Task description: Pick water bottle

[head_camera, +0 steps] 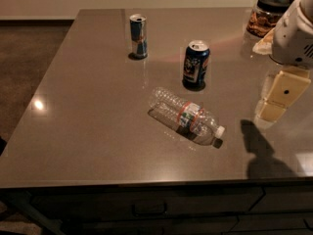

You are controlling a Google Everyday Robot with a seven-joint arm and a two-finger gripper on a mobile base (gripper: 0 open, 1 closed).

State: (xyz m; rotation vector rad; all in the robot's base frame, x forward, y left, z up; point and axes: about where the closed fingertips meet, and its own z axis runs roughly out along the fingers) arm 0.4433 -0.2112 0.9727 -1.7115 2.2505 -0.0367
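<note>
Roughly mid-table, toward the front edge and lying on its side: water bottle [187,115], clear and ribbed, white cap pointing lower right, base upper left, red, white and green band around the body nearer the cap. Resting on the grey-brown table [88,126] alone, apart from both cans. Just behind its middle, upright: dark blue can [195,64], nearest neighbour, close but not touching. Farther back and to the left, also upright: slim blue and silver can [138,35], well apart from the other two. Well to the right of the bottle, over the table's right side: gripper [274,102], cream-coloured, hanging below a white arm housing [296,33] and seemingly clear of the surface. Fingers spread wide. Between gripper and bottle cap, only a stretch of tabletop, with a dark shadow [261,155] falling across it nearer the front edge. Behind the arm housing, at the far right corner: jar [268,13] with a dark lid, partly cut off by the housing, brownish contents not to be made out. Toward the left edge, a small bright reflection [38,104] on the surface. Below the front edge, dark drawer fronts with a drawer handle [149,208]. Off to the left, beyond the table, brown floor [29,48].
</note>
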